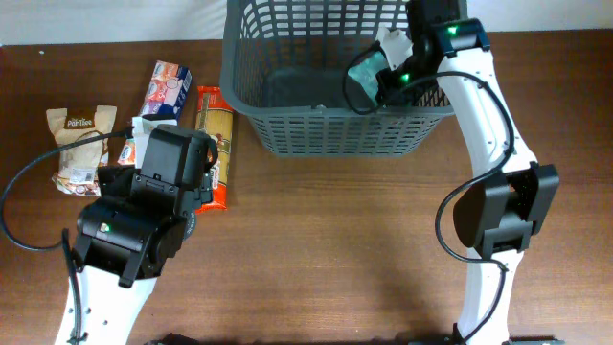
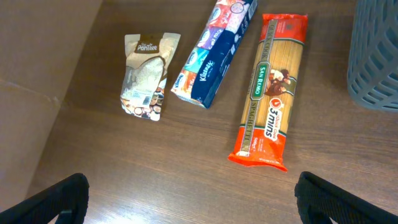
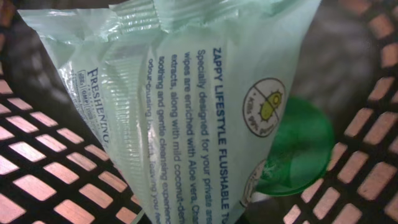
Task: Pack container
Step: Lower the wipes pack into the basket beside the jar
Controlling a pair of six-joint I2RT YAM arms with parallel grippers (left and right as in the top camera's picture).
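Basket [image 1: 326,136], mouth up, long axis left to right.
Inside it, my right gripper [image 1: 379,80] clamps a wipes packet [image 3: 205,112]; my left gripper [image 2: 199,208] gapes empty.

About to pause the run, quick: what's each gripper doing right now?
Left gripper: open, holding nothing.
Right gripper: shut on the wipes pack.
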